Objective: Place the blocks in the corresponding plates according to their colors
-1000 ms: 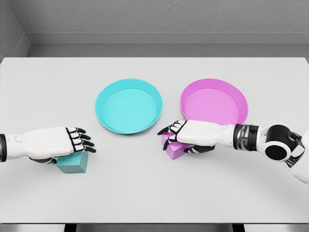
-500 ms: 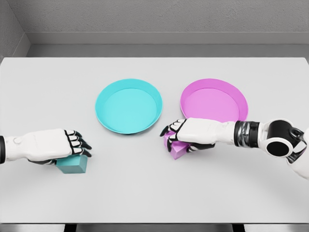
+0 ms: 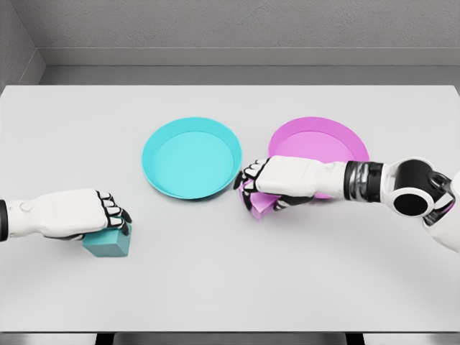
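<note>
A teal block [image 3: 108, 243] rests on the table at the lower left, and my left hand [image 3: 108, 215] is curled over its top, shut on it. A pink block [image 3: 259, 204] is held in my right hand [image 3: 253, 188], raised slightly and tilted, just left of the pink plate's [image 3: 320, 141] near rim. The teal plate [image 3: 191, 157] lies at the table's middle, to the left of the pink plate. My right forearm crosses over the pink plate's front edge and hides it.
The white table [image 3: 230, 280] runs wide on all sides, with a grey wall behind it. Its front edge lies near the bottom of the view.
My right hand has lifted the pink block and carried it up toward the pink plate. My left hand's fingers have curled tighter over the teal block.
</note>
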Controlling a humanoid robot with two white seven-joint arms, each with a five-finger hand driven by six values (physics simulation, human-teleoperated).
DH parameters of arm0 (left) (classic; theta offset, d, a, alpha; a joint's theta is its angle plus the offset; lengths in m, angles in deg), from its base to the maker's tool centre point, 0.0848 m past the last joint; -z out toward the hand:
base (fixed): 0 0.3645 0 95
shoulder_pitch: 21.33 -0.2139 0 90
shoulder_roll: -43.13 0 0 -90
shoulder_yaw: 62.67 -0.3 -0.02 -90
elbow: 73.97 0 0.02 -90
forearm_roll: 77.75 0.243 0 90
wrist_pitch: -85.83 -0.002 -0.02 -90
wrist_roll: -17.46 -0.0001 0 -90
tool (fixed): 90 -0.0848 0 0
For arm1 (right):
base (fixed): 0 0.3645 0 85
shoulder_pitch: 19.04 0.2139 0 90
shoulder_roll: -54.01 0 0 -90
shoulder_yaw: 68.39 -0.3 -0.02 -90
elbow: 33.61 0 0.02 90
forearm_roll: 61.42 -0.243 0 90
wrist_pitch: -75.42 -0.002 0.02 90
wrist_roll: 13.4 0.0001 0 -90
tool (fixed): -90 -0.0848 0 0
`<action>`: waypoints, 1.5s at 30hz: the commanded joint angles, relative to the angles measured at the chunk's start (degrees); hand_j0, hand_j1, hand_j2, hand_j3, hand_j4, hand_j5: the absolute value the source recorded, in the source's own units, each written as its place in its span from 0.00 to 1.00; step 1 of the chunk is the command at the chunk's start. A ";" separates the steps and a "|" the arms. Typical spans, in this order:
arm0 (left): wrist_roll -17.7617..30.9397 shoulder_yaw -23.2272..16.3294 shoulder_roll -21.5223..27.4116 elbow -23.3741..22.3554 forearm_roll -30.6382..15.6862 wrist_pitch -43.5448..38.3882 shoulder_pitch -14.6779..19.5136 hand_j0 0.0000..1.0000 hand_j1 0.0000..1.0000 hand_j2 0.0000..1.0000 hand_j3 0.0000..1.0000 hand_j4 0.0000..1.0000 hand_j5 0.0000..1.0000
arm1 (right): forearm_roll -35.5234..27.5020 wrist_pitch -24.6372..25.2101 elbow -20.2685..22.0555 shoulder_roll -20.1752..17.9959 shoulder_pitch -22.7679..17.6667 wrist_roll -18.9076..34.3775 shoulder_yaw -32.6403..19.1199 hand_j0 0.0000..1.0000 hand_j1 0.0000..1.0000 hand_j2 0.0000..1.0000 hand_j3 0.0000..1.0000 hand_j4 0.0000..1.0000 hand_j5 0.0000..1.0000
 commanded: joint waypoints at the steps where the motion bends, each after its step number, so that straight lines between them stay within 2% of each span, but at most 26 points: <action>1: -0.18 0.06 -0.14 -0.08 -0.32 -0.07 0.00 0.51 0.51 0.51 0.51 0.51 0.51 | -0.32 0.05 0.06 0.96 0.00 0.03 -0.24 0.38 0.38 0.38 0.38 0.38 0.38; 3: -0.18 0.06 -0.31 -0.08 -0.32 -0.07 0.61 0.46 0.46 0.46 0.46 0.46 0.46 | -0.32 -0.04 0.06 1.05 0.70 0.38 -0.24 0.38 0.38 0.38 0.38 0.38 0.38; 4: -0.18 0.06 -0.40 -0.08 -0.32 -0.07 0.79 0.46 0.46 0.46 0.46 0.46 0.46 | -0.41 0.05 0.06 0.96 0.88 0.38 -0.68 0.38 0.38 0.38 0.38 0.38 0.38; 6: -0.18 0.15 -0.49 -0.08 -0.32 -0.07 1.49 0.46 0.46 0.46 0.46 0.46 0.46 | -0.50 0.05 -0.03 0.87 0.53 1.17 -5.77 0.38 0.38 0.38 0.38 0.38 0.38; 11: -0.18 0.24 -0.93 -0.17 -0.76 -0.07 3.34 0.45 0.45 0.45 0.45 0.45 0.45 | -0.41 1.54 -0.29 0.34 0.70 1.35 -8.06 0.38 0.38 0.38 0.38 0.38 0.38; 13: -0.18 0.24 -1.19 -0.17 -1.11 -0.07 4.74 0.45 0.45 0.45 0.45 0.45 0.45 | -0.32 1.63 -1.96 0.26 0.79 1.35 -9.38 0.38 0.38 0.38 0.38 0.38 0.38; 20: -0.18 0.33 -3.48 -0.79 -1.11 -0.07 8.35 0.45 0.45 0.45 0.45 0.45 0.45 | 0.12 8.40 -9.61 0.34 1.23 1.35 -11.58 0.39 0.39 0.39 0.39 0.39 0.39; 22: -0.09 0.33 -4.18 -0.88 -1.11 -0.07 9.23 0.45 0.45 0.45 0.45 0.45 0.45 | 0.12 12.87 -10.40 0.34 1.14 1.35 -11.58 0.39 0.39 0.39 0.39 0.39 0.39; 26: -0.09 0.24 -6.64 -2.45 -1.20 -0.07 11.60 0.45 0.45 0.45 0.45 0.45 0.45 | -0.06 16.66 -12.77 0.34 1.14 1.35 -11.58 0.40 0.40 0.40 0.40 0.40 0.40; 27: 0.00 0.24 -7.34 -3.16 -1.28 -0.07 12.21 0.46 0.46 0.46 0.46 0.46 0.46 | -0.15 16.75 -12.77 0.43 1.05 1.26 -11.58 0.42 0.42 0.42 0.42 0.42 0.42; 28: 0.00 0.24 -8.13 -3.86 -1.28 -0.07 13.00 0.46 0.46 0.46 0.46 0.46 0.46 | -0.32 16.92 -12.60 0.69 1.05 1.09 -11.58 0.78 0.78 0.78 0.78 0.78 0.78; 29: 0.00 0.24 -8.75 -5.27 -1.28 -0.07 13.80 0.46 0.46 0.46 0.46 0.46 0.46 | -0.41 16.84 -12.07 0.87 1.05 1.00 -11.58 1.00 1.00 1.00 1.00 1.00 1.00; 31: 0.00 0.06 -10.77 -8.08 -1.11 -0.07 15.38 0.46 0.46 0.46 0.46 0.46 0.46 | -0.41 16.84 -11.98 0.96 1.05 1.00 -11.49 1.00 1.00 1.00 1.00 1.00 1.00; 35: 0.17 -0.38 -14.55 -9.93 -0.67 -0.07 17.40 0.46 0.46 0.46 0.46 0.46 0.46 | -0.41 16.84 -11.89 0.96 0.97 1.00 -11.49 1.00 1.00 1.00 1.00 1.00 1.00; 38: 0.35 -5.47 -18.85 -12.47 0.03 -0.07 21.53 0.46 0.46 0.46 0.46 0.46 0.46 | -0.32 16.75 -11.54 0.87 1.05 1.00 -11.58 1.00 1.00 1.00 1.00 1.00 1.00; 41: 0.35 -7.23 -21.84 -14.32 0.56 -0.07 23.12 0.46 0.46 0.46 0.46 0.46 0.46 | -0.41 16.05 -5.92 -0.18 1.05 1.00 -11.58 1.00 1.00 1.00 1.00 1.00 1.00; 42: 0.35 -7.32 -22.55 -14.41 0.82 -0.07 23.29 0.48 0.48 0.48 0.48 0.48 0.48 | -0.41 15.87 -4.69 -1.41 0.97 1.00 -12.11 1.00 1.00 1.00 1.00 1.00 1.00; 43: 0.26 -7.50 -22.72 -14.50 0.74 -0.07 23.64 0.62 0.62 0.62 0.62 0.62 0.62 | -0.50 15.87 -2.85 -1.94 0.53 1.00 -13.07 1.00 1.00 1.00 1.00 1.00 1.00; 44: 0.17 -7.50 -22.72 -14.50 0.56 -0.07 23.64 0.92 0.92 0.92 0.92 0.92 0.92 | -0.50 15.78 -1.18 -2.82 0.44 1.00 -13.77 1.00 1.00 1.00 1.00 1.00 1.00; 45: 0.17 -7.50 -22.72 -14.50 0.56 -0.07 23.64 1.00 1.00 1.00 1.00 1.00 1.00 | -0.58 14.91 0.06 -3.87 0.26 1.09 -14.48 1.00 1.00 1.00 1.00 1.00 1.00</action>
